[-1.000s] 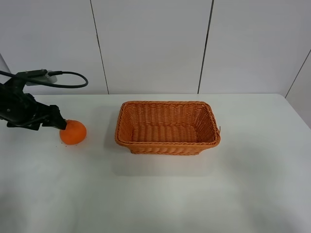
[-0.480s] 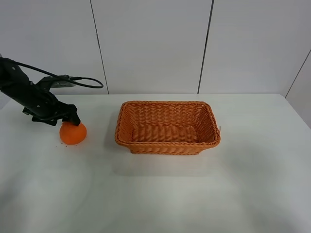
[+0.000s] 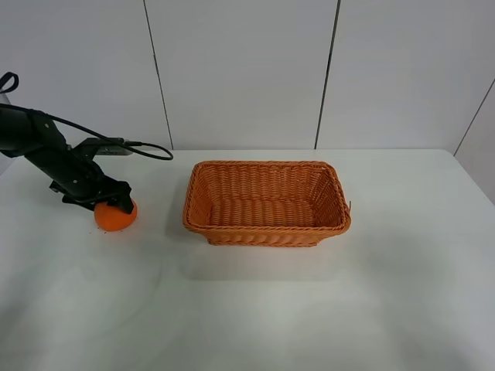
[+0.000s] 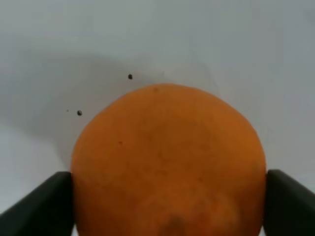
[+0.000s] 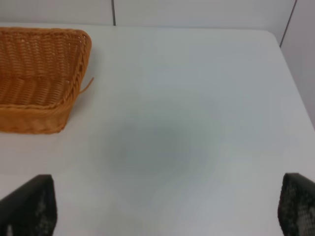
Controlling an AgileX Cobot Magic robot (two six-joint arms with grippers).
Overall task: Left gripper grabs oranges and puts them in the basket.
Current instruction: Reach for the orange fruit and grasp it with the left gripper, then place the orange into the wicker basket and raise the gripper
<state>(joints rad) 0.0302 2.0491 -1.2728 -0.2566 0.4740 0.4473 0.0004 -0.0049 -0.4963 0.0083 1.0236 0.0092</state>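
Note:
The orange [image 3: 116,219] rests on the white table at the left, well left of the wicker basket [image 3: 203,224]. My left gripper [image 3: 113,203] has come down over the orange from behind and above, with its black cable looping behind it. In the left wrist view the orange [image 4: 167,142] fills the gap, and the two black fingers [image 4: 44,206] press against its sides. The left gripper [image 4: 168,201] is shut on it. My right gripper [image 5: 167,216] is open and empty over bare table, to the right of the basket [image 5: 74,83]. It does not show in the high view.
The white table [image 3: 255,309] extends in front of and to the right of the basket. A white panelled wall [image 3: 240,69] stands behind the table. A few dark specks [image 4: 130,76] lie on the table beside the orange.
My left arm has swung right and lowered. Its gripper went from the orange's left side to on top of it, and now grips it. The orange and basket have not moved.

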